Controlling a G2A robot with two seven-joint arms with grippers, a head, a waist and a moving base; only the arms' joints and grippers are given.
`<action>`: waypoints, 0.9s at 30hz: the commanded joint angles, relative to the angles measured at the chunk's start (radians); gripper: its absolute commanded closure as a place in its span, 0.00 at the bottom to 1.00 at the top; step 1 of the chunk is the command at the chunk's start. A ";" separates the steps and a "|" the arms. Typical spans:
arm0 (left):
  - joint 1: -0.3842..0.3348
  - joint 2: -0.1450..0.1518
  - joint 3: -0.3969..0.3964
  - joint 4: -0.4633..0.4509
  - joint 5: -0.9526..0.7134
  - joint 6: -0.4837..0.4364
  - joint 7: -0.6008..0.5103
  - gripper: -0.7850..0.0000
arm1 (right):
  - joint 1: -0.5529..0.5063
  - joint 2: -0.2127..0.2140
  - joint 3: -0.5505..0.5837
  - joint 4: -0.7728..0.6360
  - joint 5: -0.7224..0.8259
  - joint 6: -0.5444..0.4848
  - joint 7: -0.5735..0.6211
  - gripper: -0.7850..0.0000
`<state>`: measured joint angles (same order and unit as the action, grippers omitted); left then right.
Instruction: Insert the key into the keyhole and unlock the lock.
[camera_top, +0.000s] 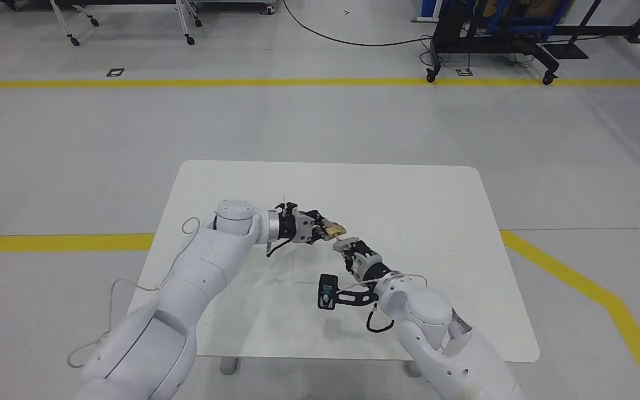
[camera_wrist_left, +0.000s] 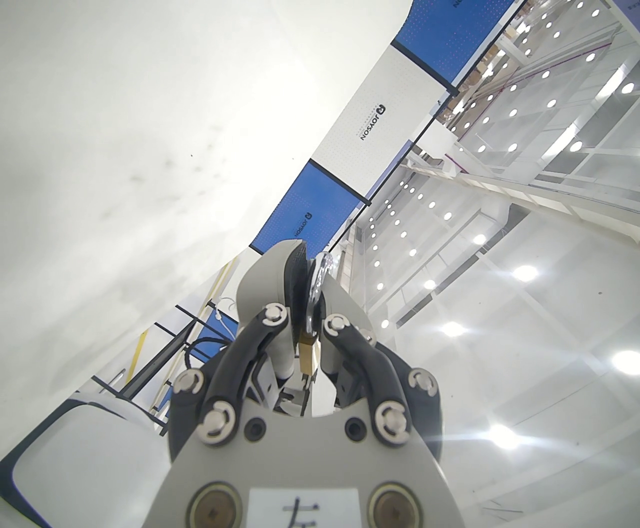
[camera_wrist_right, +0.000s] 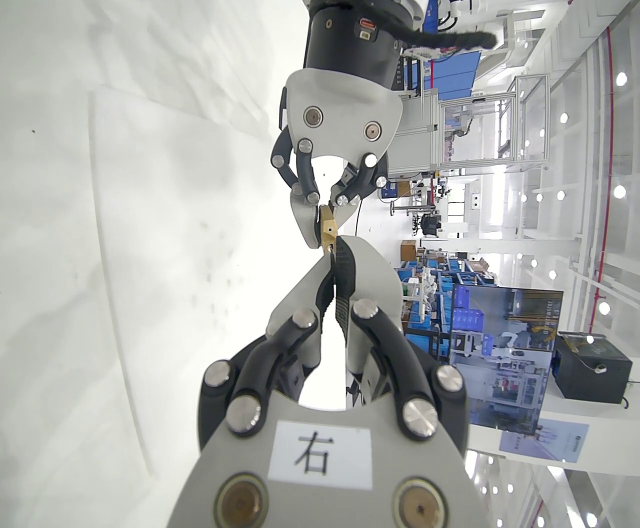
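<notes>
Brass lock (camera_wrist_right: 327, 231) is hanging above the worktop (camera_top: 420, 200), pinched by the left end effector (camera_wrist_left: 311, 282); just beside it the right end effector (camera_wrist_right: 334, 260) is pressing together, hiding its contents.

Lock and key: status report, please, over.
Left gripper shut on lock. Right gripper shut, fingers against lock. Key not discernible. Nothing in the way.
</notes>
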<state>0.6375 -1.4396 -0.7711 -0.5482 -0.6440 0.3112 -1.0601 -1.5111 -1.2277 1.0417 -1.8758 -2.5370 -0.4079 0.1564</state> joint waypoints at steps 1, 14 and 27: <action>0.008 0.005 -0.008 -0.017 0.004 0.007 0.002 1.00 | 0.001 0.000 0.000 0.002 0.001 0.000 0.005 1.00; 0.042 0.029 -0.045 -0.096 0.035 0.033 0.012 1.00 | -0.008 0.001 0.003 -0.007 -0.008 0.000 0.018 1.00; 0.068 0.040 -0.068 -0.149 0.067 0.017 0.059 1.00 | -0.022 0.001 -0.014 -0.027 -0.094 0.001 0.099 1.00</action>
<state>0.7026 -1.4003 -0.8386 -0.6905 -0.5829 0.3328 -1.0070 -1.5323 -1.2259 1.0325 -1.9008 -2.6182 -0.4077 0.2407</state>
